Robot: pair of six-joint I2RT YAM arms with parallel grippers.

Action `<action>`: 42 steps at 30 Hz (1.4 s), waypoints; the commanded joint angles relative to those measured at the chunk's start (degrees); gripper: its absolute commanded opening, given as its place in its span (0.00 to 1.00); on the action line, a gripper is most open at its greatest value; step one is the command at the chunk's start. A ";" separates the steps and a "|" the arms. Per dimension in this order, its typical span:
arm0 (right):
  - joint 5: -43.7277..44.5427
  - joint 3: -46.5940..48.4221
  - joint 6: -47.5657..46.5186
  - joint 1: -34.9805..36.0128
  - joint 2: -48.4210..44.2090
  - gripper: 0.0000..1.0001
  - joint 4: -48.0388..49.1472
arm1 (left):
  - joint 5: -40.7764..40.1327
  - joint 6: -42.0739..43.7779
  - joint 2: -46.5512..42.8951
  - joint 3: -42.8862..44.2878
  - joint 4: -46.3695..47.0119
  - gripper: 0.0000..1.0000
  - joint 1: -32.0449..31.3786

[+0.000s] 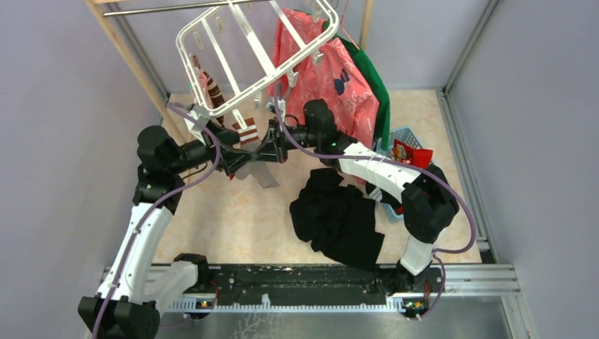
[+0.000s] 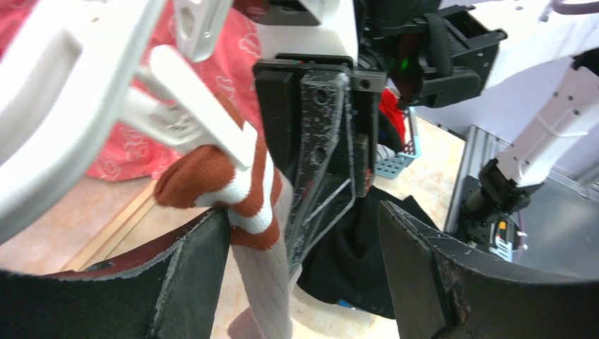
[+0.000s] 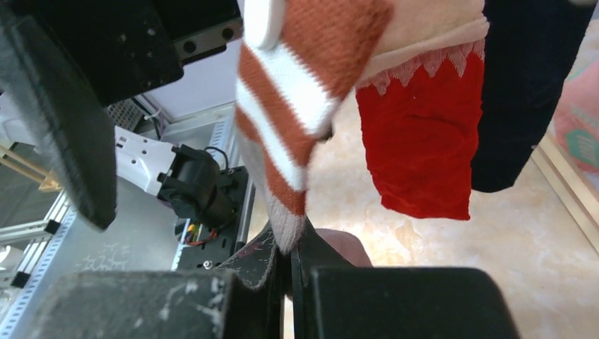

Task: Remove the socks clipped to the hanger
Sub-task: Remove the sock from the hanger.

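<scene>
**Striped sock pinched, clip not yet beaten**

Right up against the lens, the right claw (image 3: 289, 265) is clenched hard on the grey foot of the striped sock (image 3: 297, 92), fingers pressed flat together with the fabric trapped between them. That's a proper grip, low down on the sock.

Over on the other side, the left claw (image 2: 304, 275) is released, fingers spread wide. It straddles the same sock just under its rust-and-white cuff and squeezes nothing.

How's the job going? By my reading, early days. The striped cuff sits in its white clip (image 2: 205, 123) on the hanger (image 2: 63, 85). Right beside it hang the red sock (image 3: 417, 141) and the dark navy sock (image 3: 523, 92), both up on the rack. Something red lies in the blue basket (image 1: 395, 134) at the right of the surface (image 1: 240, 212). Whether that is a sock already freed, I can't tell. So at least three are left to pull, and this one looks to be the one in hand.

Now the lie of it. The striped sock hangs cuff up, foot down. Its long axis runs close to vertical from the clip to the right claw's pinch, with the loose end dropping on toward the surface. The hanger itself is cocked, not level. From above, its long side climbs from lower left to upper right.
</scene>
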 commanded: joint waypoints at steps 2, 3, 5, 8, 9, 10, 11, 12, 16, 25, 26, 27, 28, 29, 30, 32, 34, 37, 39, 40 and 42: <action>-3.14 -1.07 2.93 0.40 -5.32 0.00 6.11 | -3.83 4.29 -2.72 -0.28 -3.53 0.83 2.34; -3.53 -1.25 3.50 0.41 -6.00 0.00 6.50 | -3.32 5.08 -3.01 -0.55 -3.93 0.84 2.63; -4.21 -1.89 4.78 0.42 -6.82 0.00 7.98 | -1.41 5.44 -3.55 -1.80 -2.83 0.83 3.09; -4.97 -3.00 6.96 0.40 -7.69 0.00 10.70 | 3.24 3.00 -3.47 -3.72 1.23 0.76 3.42; -5.00 -3.45 7.65 0.41 -7.91 0.00 11.58 | 4.78 1.51 -3.36 -4.60 3.14 0.73 3.42; -5.11 -3.83 8.24 0.40 -8.10 0.00 12.47 | 5.74 -0.12 -3.31 -5.41 5.24 0.69 3.42; -5.07 -4.19 8.61 0.41 -8.20 0.00 13.05 | 6.54 -1.33 -3.33 -6.06 6.67 0.66 3.42; -5.01 -4.37 8.84 0.42 -8.27 0.00 13.28 | 7.18 -1.77 -3.21 -6.37 7.45 0.63 3.42; -4.54 -4.65 9.18 0.42 -8.41 0.00 13.79 | 8.79 -4.53 -3.08 -8.09 10.94 0.47 3.41; -0.17 -1.60 8.17 -0.03 -8.84 0.32 8.13 | 12.01 -9.42 -2.83 -9.37 16.05 0.00 3.33; 0.34 -1.07 8.79 -0.41 -8.85 0.37 7.93 | 12.34 -9.67 -2.68 -9.50 16.44 0.00 3.33; 0.92 -0.58 9.62 -0.87 -8.80 0.42 8.02 | 12.73 -9.95 -2.62 -9.67 17.08 0.00 3.33; 1.60 0.07 10.93 -1.50 -8.64 0.46 8.23 | 13.25 -10.20 -2.64 -9.71 17.45 0.00 3.33; 1.97 0.86 12.42 -2.16 -8.34 0.50 8.58 | 13.82 -10.44 -2.56 -9.67 17.69 0.00 3.33; 2.09 1.48 14.66 -3.02 -8.01 0.54 9.56 | 14.35 -10.71 -2.46 -9.60 17.95 0.00 3.33; 1.71 2.56 17.79 -4.20 -7.26 0.64 11.52 | 15.03 -11.57 -2.18 -9.76 18.86 0.00 3.33; 0.92 4.23 19.31 -4.34 -6.20 0.74 12.30 | 15.29 -12.26 -1.93 -9.90 19.83 0.00 3.33; 0.47 6.54 21.05 -4.24 -4.45 0.79 12.65 | 15.77 -12.69 -1.57 -9.77 20.47 0.00 3.33; 0.18 8.36 21.34 -4.11 -3.24 0.79 11.92 | 15.74 -12.83 -1.53 -9.82 20.62 0.00 3.33; 0.06 9.13 21.51 -3.88 -2.74 0.79 11.83 | 15.69 -12.83 -1.48 -9.80 20.59 0.00 3.33; 0.22 10.72 21.55 -3.13 -1.71 0.79 11.00 | 15.71 -12.88 -1.17 -9.73 20.58 0.00 3.33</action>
